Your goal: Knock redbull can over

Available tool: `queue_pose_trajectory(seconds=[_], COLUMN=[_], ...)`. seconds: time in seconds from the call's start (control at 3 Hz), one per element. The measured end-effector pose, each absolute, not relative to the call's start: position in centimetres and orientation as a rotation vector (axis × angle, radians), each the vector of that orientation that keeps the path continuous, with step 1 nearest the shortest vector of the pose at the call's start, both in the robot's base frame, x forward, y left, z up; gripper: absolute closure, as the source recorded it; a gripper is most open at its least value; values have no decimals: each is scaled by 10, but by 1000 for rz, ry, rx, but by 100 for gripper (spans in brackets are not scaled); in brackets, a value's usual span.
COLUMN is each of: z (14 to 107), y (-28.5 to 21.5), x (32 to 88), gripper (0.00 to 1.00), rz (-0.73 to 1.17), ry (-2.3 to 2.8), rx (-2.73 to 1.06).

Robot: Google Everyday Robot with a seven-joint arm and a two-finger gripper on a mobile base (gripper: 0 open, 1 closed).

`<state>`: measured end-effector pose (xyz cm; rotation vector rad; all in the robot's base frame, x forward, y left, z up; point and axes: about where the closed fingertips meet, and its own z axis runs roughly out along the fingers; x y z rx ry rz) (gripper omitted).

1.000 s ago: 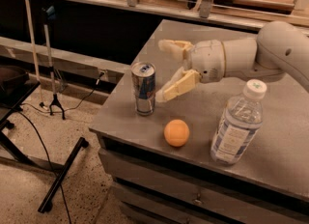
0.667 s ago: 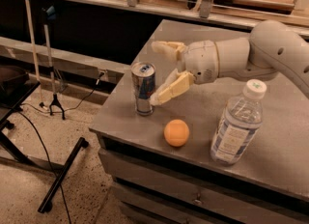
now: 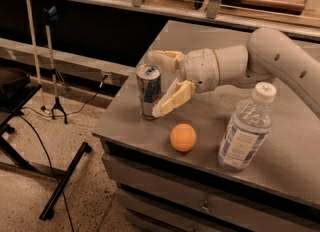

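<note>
Near the tabletop's [image 3: 295,171] left edge the redbull can [image 3: 148,95] stands upright, with the gripper [image 3: 154,83] around it, fingers spread wide, gripping nothing.

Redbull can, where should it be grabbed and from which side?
Grip the redbull can around its mid-height side wall, coming level from the arm's side. It stands upright near the table corner, and its straight slim body fits between the fingers. The gripper is open right beside it, one finger behind, one in front.
</note>
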<state>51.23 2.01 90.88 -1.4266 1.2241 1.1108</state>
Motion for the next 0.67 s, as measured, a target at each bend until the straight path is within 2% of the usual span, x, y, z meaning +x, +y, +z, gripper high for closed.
queue_pose_trajectory(seconds=[0.33,0.67], z=[909,909], y=[20,22], x=[512,511], gripper=[0,16], rz=[1111,1114], ry=[1224,1221], rx=[-1427,-1430])
